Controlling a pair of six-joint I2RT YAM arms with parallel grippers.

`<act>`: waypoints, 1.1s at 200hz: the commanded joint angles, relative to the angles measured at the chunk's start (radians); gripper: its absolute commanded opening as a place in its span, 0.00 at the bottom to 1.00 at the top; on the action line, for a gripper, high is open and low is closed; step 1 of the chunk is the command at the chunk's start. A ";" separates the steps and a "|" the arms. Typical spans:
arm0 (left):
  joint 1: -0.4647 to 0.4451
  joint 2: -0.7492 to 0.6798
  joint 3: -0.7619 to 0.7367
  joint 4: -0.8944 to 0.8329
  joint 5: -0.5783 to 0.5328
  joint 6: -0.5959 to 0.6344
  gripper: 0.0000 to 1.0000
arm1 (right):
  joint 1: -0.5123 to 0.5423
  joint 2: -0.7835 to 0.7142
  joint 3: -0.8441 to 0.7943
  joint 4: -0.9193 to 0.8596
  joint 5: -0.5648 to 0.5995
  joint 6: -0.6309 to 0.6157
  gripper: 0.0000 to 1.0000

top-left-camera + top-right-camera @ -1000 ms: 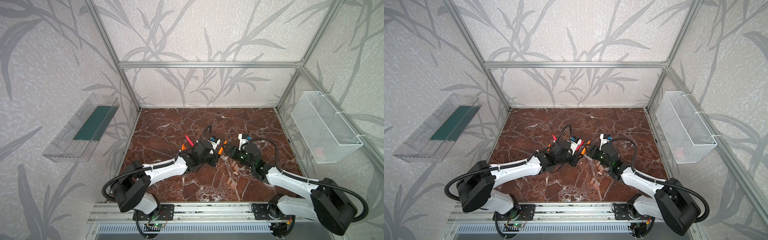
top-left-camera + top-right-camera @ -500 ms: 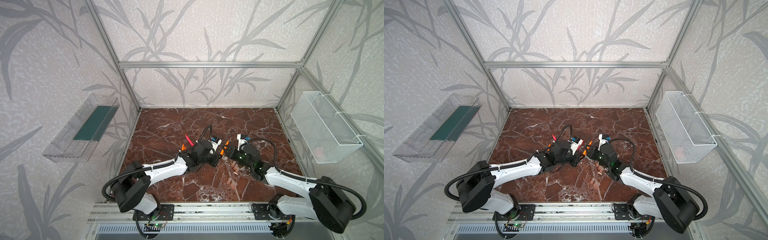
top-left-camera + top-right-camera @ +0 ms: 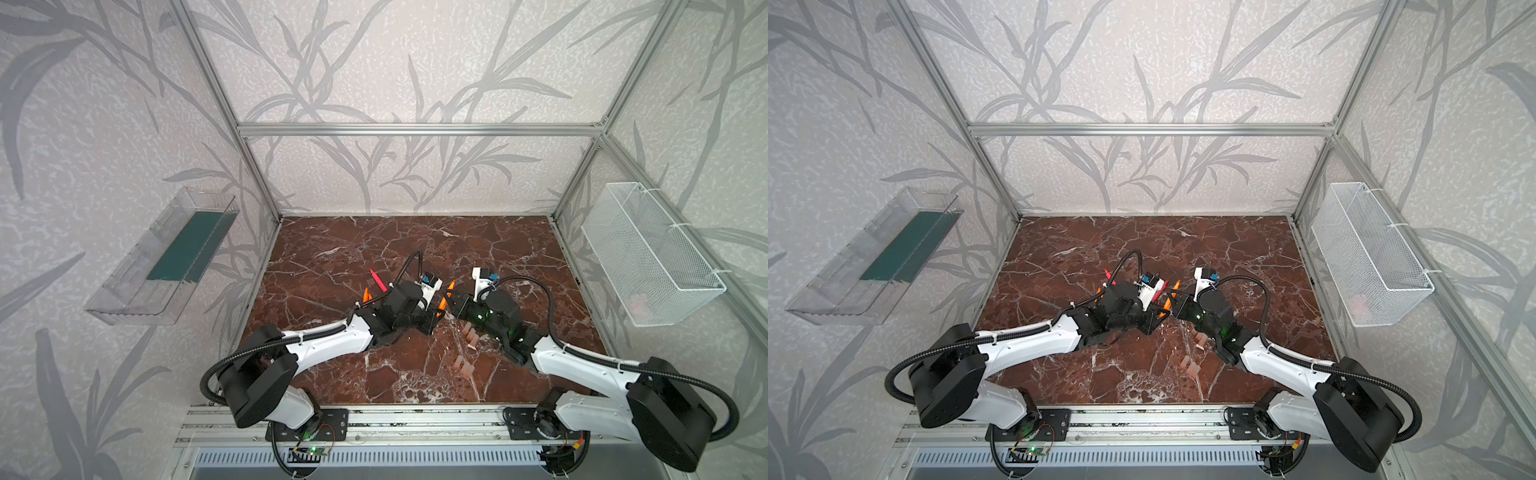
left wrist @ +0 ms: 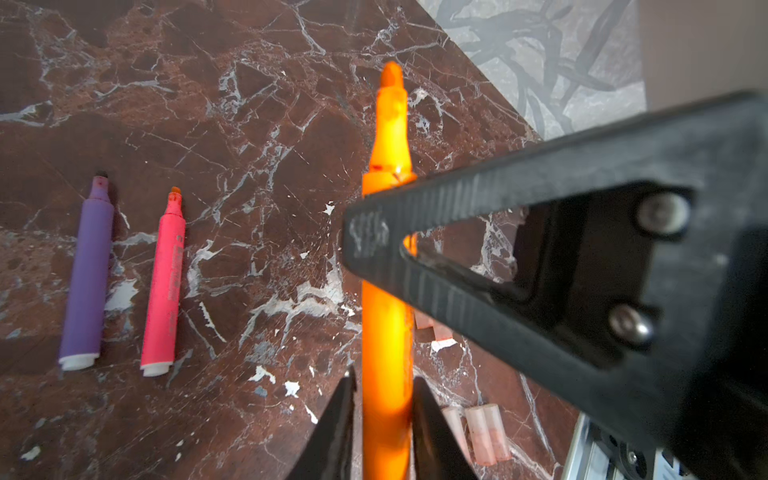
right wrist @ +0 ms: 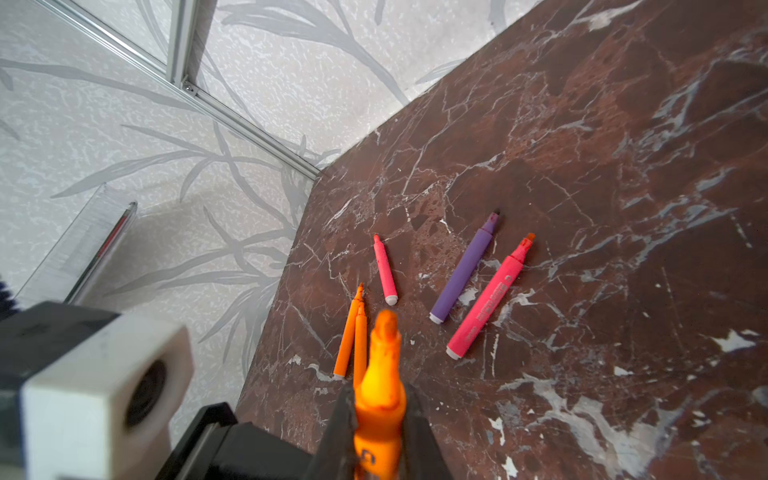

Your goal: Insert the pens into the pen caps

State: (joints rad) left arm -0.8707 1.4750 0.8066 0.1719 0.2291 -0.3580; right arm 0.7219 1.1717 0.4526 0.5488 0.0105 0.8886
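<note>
Gripping an orange pen point(image 5: 380, 399) with the right fingers point(image 5: 338, 440), pinched narrow on the front end of its barrel just behind the neck, held above the counter point(image 3: 374, 249) near its middle, where the two arms meet. Flanking the same pen's barrel farther back with the left fingers point(image 4: 336, 436), close on either side of it; impossible to tell from the left wrist view whether pressing it or standing just clear. Crossing in front of the barrel in that view, one dark right finger. Lying flat on the counter around the left wrist: a purple pen point(image 4: 87, 274) and a large red-pink pen point(image 4: 164, 282) side by side, near but apart, nibs the same way, white butt ends level; farther off, a smaller red-pink pen point(image 5: 384, 270); beside that, two thin orange pens point(image 5: 347, 340), close together at the nibs and spreading toward the butts. All nibs bare. Resting on the counter in two small clusters, the pale pinkish pen caps point(image 3: 469, 332): one cluster just beside the right wrist, another nearer the front edge. Hanging on the left wall, a clear tray point(image 3: 166, 257) with a green strip inside; on the right wall, a white wire basket point(image 3: 648, 257).
</note>
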 commanded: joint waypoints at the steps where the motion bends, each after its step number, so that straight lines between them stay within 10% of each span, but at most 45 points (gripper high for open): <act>1: -0.002 -0.030 -0.018 0.042 -0.013 0.004 0.35 | 0.037 -0.036 -0.018 0.015 0.059 -0.020 0.03; 66: -0.002 -0.059 -0.050 0.074 -0.034 -0.002 0.42 | 0.086 -0.024 -0.022 0.036 0.097 -0.010 0.00; 183: -0.002 -0.054 -0.090 0.179 -0.047 -0.012 0.08 | 0.108 -0.024 -0.074 0.118 0.101 0.052 0.00; 220: 0.001 -0.119 -0.146 0.178 -0.162 -0.039 0.00 | 0.108 -0.069 -0.049 -0.002 0.089 0.014 0.61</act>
State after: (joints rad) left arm -0.8799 1.4258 0.6971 0.3321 0.1802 -0.3744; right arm 0.8223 1.1488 0.3897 0.6266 0.0990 0.9279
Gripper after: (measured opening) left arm 0.168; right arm 0.441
